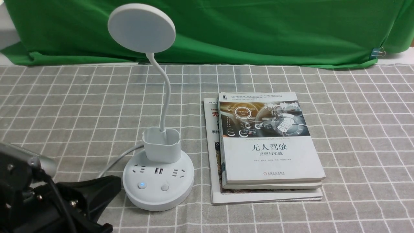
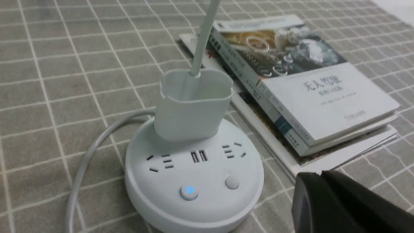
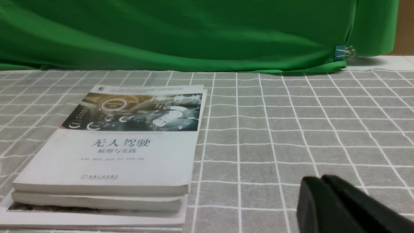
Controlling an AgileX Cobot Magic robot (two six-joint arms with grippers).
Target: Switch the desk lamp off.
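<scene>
The white desk lamp [image 1: 158, 181] stands left of centre, with a flat disc head [image 1: 141, 27], a thin bent neck, a small cup [image 1: 161, 144] and a round base. The base carries sockets and two buttons: the left button [image 1: 142, 185] glows blue, the right button [image 1: 165, 187] is plain. In the left wrist view the lamp base [image 2: 194, 181] is close, with the glowing button [image 2: 189, 191]. My left gripper [image 1: 118, 184] is shut, its black tip just left of the base, empty; it also shows in the left wrist view [image 2: 320, 174]. My right gripper [image 3: 320, 178] is shut and empty above the cloth.
A stack of books [image 1: 270, 149] lies right of the lamp, also in the right wrist view [image 3: 113, 152]. The lamp's white cord [image 1: 119, 158] runs left behind the base. A grey checked cloth [image 1: 355, 129] covers the table. A green backdrop [image 1: 258, 29] hangs at the back.
</scene>
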